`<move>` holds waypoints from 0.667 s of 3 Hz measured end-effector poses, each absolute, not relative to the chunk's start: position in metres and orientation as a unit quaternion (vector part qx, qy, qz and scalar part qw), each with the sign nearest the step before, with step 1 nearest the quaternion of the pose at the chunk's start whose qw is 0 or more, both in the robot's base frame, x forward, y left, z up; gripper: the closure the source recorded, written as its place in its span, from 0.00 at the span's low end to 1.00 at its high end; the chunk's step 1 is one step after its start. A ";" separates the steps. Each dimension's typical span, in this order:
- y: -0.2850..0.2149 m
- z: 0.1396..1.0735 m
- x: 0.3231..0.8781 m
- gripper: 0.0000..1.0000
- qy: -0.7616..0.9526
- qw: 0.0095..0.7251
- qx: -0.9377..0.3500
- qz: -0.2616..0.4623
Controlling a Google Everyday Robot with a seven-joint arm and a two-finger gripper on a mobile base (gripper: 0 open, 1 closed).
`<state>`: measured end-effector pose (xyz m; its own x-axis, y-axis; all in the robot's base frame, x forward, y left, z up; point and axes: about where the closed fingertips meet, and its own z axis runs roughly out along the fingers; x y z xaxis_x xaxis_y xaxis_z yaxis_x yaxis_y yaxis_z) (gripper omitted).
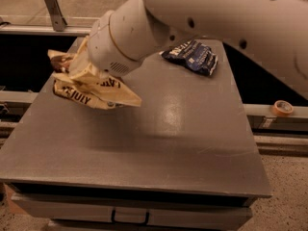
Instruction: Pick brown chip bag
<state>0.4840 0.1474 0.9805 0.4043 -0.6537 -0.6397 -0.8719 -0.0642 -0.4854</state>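
A blue chip bag lies on the grey table, a tape roll past its right edge.

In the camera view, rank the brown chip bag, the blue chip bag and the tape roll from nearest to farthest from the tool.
The tool is at the left, hidden behind the end of the arm.
1. Brown chip bag: right at the tool, left side.
2. Blue chip bag: far side of the table, centre-right.
3. Tape roll: off the table, far right.

Crinkled, glossy film is seen on the brown chip bag at the hidden gripper, far left; smooth matt plastic on the arm; a satin sheen on the table.
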 end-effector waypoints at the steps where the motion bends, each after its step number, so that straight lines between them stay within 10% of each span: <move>1: 0.114 1.022 0.522 1.00 0.537 0.476 -0.691 0.087; 2: 0.111 1.034 0.525 1.00 0.535 0.485 -0.687 0.082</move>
